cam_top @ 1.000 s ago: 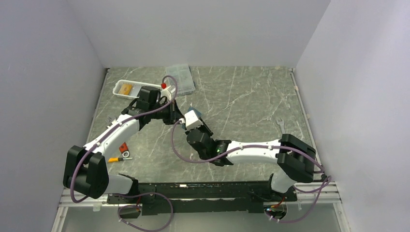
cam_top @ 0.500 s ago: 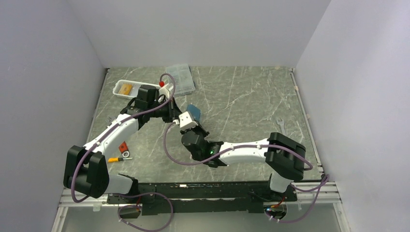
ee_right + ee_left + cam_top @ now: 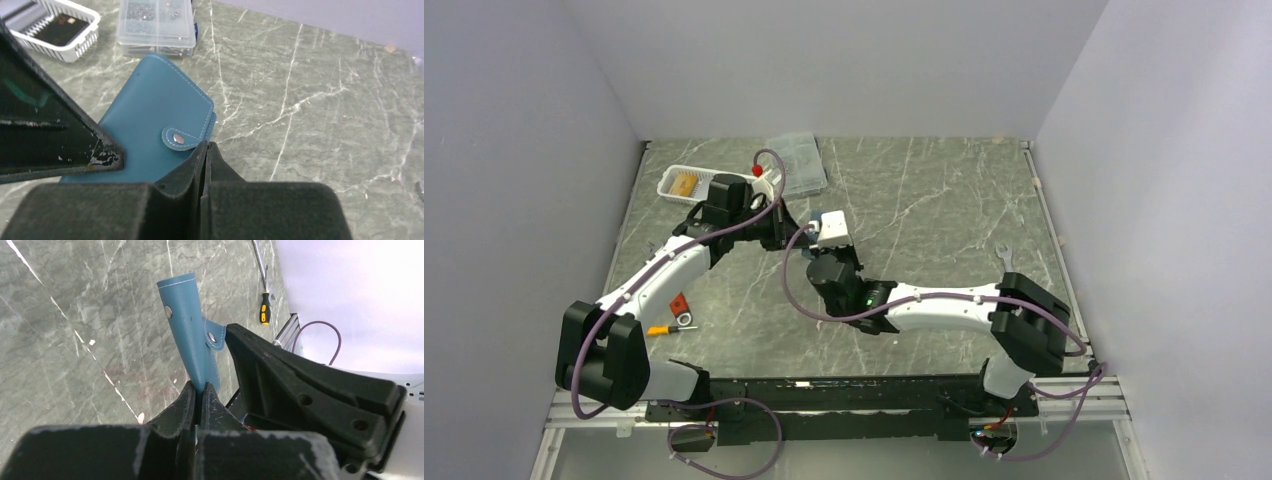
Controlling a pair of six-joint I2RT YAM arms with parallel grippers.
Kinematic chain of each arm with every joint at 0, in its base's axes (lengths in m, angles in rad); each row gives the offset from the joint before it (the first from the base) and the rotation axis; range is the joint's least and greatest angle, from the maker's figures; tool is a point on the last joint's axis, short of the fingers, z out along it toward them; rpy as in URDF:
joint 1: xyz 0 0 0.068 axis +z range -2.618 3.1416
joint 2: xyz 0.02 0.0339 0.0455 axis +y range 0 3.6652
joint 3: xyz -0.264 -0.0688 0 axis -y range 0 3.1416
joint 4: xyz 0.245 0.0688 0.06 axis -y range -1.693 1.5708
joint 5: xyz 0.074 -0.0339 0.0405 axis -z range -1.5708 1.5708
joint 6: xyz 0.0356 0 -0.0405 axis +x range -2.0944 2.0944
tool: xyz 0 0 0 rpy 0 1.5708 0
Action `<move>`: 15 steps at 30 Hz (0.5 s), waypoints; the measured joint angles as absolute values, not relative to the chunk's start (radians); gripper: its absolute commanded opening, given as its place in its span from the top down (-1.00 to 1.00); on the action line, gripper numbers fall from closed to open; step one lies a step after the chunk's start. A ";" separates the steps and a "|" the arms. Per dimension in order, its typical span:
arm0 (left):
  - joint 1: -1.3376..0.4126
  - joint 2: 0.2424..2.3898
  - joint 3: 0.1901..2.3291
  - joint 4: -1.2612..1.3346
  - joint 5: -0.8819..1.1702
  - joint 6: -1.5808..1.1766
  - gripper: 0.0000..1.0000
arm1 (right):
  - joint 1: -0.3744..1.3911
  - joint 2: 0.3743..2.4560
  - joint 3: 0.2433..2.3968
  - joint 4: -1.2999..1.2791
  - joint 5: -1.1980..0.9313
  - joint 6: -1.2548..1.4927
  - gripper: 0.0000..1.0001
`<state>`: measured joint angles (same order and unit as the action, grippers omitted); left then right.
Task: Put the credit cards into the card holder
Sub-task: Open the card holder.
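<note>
Card holder (image 3: pixel 145 130) was held by the left gripper over the left-centre of the table.

The teal wallet was folded, its snap tab facing the right wrist camera. The right gripper (image 3: pixel 205 150) was shut, its tips just beside that tab. The left gripper (image 3: pixel 201 386) was pinched tight on one end, and the wallet rose tilted from its fingers. Beyond sat the white slatted basket (image 3: pixel 80 47) containing a yellow-gold credit card (image 3: pixel 686 185), with the clear compartment box (image 3: pixel 155 25) just beside the basket. A yellow-and-black screwdriver (image 3: pixel 265 310) lay well apart on the marble table (image 3: pixel 325 100).
</note>
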<state>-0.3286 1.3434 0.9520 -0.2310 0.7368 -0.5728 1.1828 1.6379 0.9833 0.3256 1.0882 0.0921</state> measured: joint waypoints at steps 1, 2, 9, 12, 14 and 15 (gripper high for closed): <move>-0.329 1.343 0.952 -0.228 0.738 -0.574 1.00 | 1.179 1.626 0.983 0.314 1.085 0.112 1.00; -0.329 1.343 0.952 -0.228 0.738 -0.574 1.00 | 1.176 1.617 0.983 0.305 1.082 0.129 1.00; -0.338 1.343 0.938 -0.302 0.780 -0.573 1.00 | 1.092 1.549 0.982 0.203 1.091 0.319 1.00; -0.338 1.343 0.936 -0.314 0.786 -0.573 1.00 | 1.078 1.529 0.974 0.172 1.089 0.382 1.00; -0.338 1.343 0.936 -0.316 0.789 -0.573 1.00 | 1.076 1.517 0.965 0.162 1.077 0.394 0.64; -0.337 1.343 0.936 -0.318 0.789 -0.573 1.00 | 1.077 1.511 0.963 0.157 1.066 0.394 0.25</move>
